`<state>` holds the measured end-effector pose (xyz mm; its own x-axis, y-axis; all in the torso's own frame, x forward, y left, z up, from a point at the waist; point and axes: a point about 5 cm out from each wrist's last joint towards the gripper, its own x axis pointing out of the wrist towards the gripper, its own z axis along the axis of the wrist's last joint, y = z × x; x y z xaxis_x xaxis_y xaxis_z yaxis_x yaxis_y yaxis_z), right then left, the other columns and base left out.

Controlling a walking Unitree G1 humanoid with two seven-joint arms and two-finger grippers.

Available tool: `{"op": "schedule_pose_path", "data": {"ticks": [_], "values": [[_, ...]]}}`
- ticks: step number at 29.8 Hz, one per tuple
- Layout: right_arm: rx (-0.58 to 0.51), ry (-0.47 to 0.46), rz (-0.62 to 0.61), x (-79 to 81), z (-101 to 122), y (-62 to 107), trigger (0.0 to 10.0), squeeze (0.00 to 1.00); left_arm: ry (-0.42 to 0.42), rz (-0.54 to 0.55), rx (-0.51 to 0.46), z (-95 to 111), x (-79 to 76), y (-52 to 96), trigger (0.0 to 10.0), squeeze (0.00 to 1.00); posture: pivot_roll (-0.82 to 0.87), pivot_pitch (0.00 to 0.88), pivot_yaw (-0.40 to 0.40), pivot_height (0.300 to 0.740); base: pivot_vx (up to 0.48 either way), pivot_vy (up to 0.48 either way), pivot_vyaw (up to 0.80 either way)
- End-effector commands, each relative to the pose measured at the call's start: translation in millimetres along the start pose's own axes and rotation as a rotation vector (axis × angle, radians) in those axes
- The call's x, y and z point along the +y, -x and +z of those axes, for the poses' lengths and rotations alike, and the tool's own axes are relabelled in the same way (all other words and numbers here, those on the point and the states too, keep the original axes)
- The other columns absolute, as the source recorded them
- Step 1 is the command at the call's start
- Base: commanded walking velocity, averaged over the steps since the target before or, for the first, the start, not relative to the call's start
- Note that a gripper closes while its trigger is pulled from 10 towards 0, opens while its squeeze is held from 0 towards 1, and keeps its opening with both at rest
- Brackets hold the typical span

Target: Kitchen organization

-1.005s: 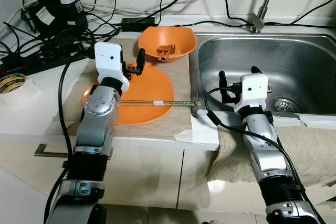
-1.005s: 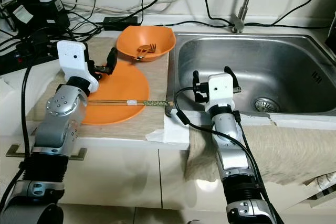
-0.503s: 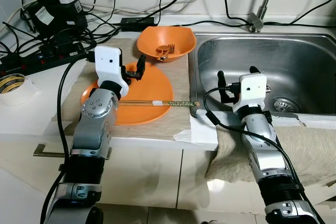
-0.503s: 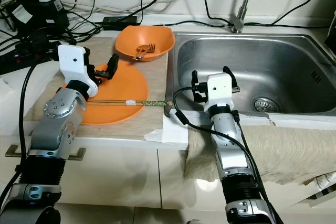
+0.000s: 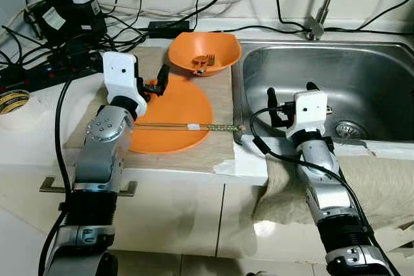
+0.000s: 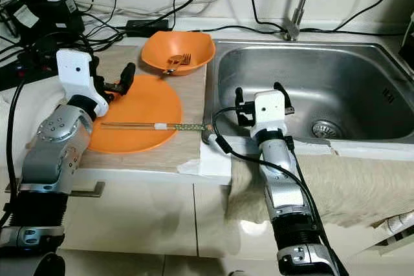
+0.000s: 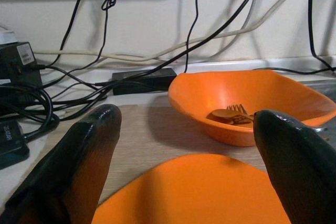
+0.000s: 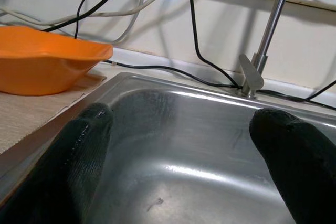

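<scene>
Orange plate (image 5: 169, 116) on the mat, chopsticks (image 5: 187, 126) lying across it, left gripper (image 5: 155, 84) hovering spread at its far rim.

To lift the chopsticks cleanly, I judge the fingers should drop astride them near mid-length (they roll easily); the bowl (image 5: 204, 53) holding a fork (image 5: 205, 61) sits just behind. Right gripper (image 5: 292, 98) waits, fingers apart, over the sink (image 5: 381, 69).

The bowl (image 5: 205, 52) sits behind the plate (image 5: 171, 116) on the worktop (image 5: 39, 140). Chopsticks (image 5: 187, 127) lie on the plate. The sink (image 5: 362, 88) is to their right.
</scene>
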<state>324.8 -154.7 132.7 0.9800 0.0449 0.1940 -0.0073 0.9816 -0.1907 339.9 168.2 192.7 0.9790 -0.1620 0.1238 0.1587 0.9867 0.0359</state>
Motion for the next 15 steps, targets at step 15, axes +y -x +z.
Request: {"op": "schedule_pose_path", "data": {"ticks": [15], "values": [[0.052,-0.003,-0.042,-19.5,0.6,20.7,10.0,0.0,-0.008,0.032,0.0,6.0,8.6,35.2,10.0,0.0,0.06,0.0,0.051,0.736,0.0,0.0,0.0]]}}
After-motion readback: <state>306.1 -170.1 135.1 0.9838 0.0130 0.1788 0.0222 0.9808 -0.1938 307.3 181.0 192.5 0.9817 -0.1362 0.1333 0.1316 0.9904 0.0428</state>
